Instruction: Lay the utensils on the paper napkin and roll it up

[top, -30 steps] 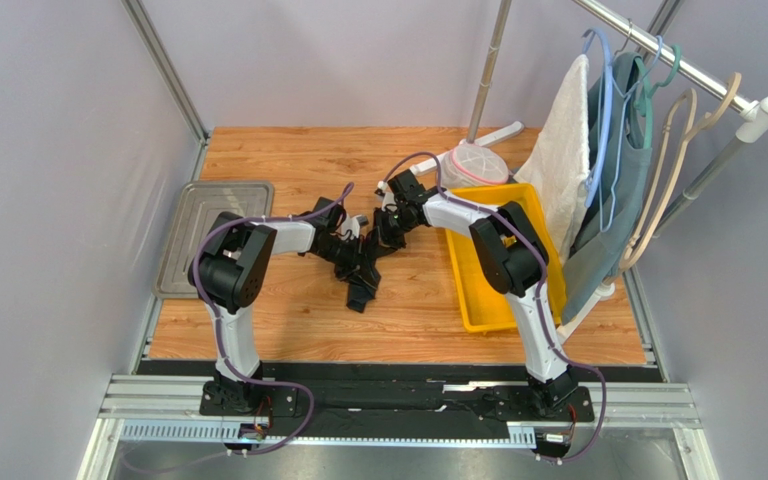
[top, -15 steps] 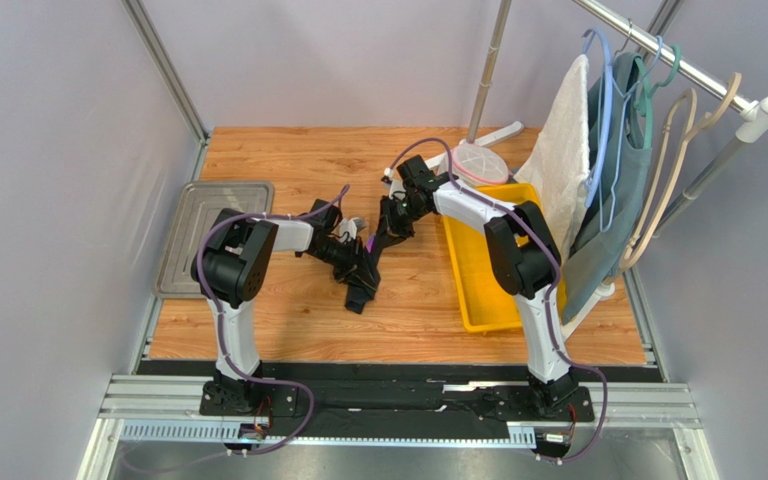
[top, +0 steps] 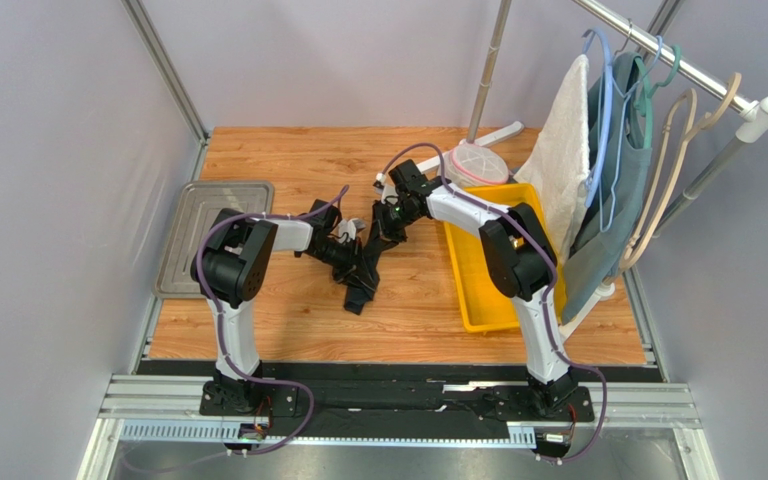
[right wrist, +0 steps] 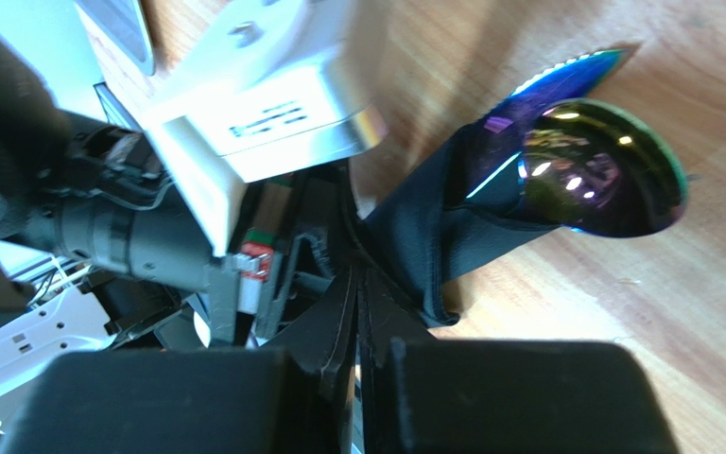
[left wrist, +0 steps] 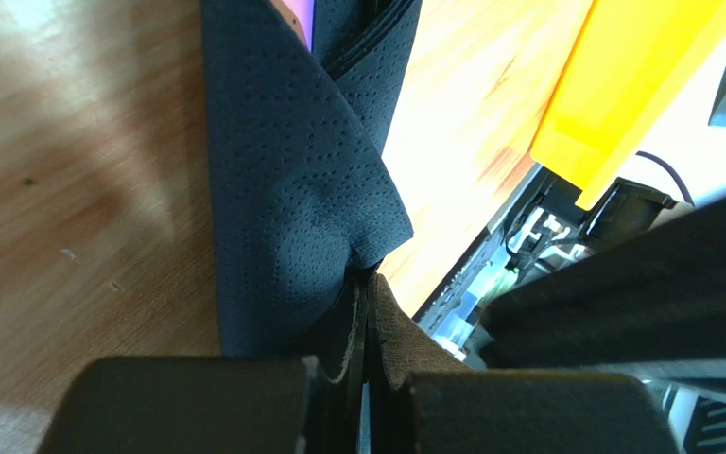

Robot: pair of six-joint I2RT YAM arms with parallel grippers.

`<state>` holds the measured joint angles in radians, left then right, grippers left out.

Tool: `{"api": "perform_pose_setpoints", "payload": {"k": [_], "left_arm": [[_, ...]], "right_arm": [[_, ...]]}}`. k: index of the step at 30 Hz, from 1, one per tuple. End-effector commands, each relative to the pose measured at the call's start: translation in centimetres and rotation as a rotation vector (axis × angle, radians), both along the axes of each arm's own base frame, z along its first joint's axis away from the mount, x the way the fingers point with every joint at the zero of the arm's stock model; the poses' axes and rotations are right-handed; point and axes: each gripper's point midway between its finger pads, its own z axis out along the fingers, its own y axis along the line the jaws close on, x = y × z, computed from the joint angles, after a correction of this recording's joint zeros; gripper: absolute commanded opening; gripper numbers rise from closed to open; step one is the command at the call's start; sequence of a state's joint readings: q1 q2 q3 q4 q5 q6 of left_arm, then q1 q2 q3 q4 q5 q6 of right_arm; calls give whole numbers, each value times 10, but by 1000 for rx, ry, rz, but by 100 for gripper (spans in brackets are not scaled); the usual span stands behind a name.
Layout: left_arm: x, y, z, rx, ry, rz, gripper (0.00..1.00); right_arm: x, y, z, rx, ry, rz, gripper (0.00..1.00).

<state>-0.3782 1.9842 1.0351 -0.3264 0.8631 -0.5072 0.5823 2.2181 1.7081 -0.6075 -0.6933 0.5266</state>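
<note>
The black paper napkin [top: 361, 283] lies bunched into a loose roll mid-table, between both arms. In the left wrist view its dotted sheet [left wrist: 291, 189] runs into the tips of my left gripper [left wrist: 367, 288], which is shut on its edge; a sliver of purple utensil [left wrist: 298, 17] shows at the top. My right gripper [right wrist: 361, 284] is shut on a fold of the napkin [right wrist: 438, 236], which wraps round the utensils. An iridescent purple spoon bowl [right wrist: 598, 170] and a second utensil tip [right wrist: 579, 74] stick out of it. Their handles are hidden.
A yellow bin [top: 466, 290] stands just right of the roll, and a grey tray [top: 203, 235] lies at the left edge. A white-pink bowl [top: 478, 163] and a pole base sit behind. A clothes rack with hangers and cloths [top: 618, 150] fills the right side.
My right gripper has risen slightly at the roll's top end. The left arm and napkin have barely moved.
</note>
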Motion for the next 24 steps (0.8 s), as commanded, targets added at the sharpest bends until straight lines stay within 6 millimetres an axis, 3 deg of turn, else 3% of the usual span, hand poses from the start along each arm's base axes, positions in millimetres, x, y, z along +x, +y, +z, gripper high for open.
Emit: {"api": "perform_pose_setpoints", "payload": {"k": [1,11,14,16,17,19,20,21,24], "left_arm": [[-4,18,-27,135,-23,-6,0],[-3,17,-27,133,-26,-3,0],[-1,16,-24,127,-32,0,0],[3,13,-14,106,-56,10,0],[0,11,-7,80,-59,14,5],[12,3,24,10,-159,41,20],[13,0,34,-27,-198,44,32],[16,-3,58,-64,-250,50,38],[13,-2,92,-116,-314,40,47]], "right_arm": [[-4,5,-14,-13,13,-5,5],[-11,5,-33,-34,35,-6,5],[-15,0,-49,-85,33,3,4],[-18,-7,-60,-132,37,10,3],[-21,-11,-66,-153,43,14,3],[-23,-18,-75,-186,35,22,2],[-25,-21,-80,-202,40,24,2],[-25,-23,-83,-214,36,26,1],[-24,-29,-95,-252,27,34,0]]}}
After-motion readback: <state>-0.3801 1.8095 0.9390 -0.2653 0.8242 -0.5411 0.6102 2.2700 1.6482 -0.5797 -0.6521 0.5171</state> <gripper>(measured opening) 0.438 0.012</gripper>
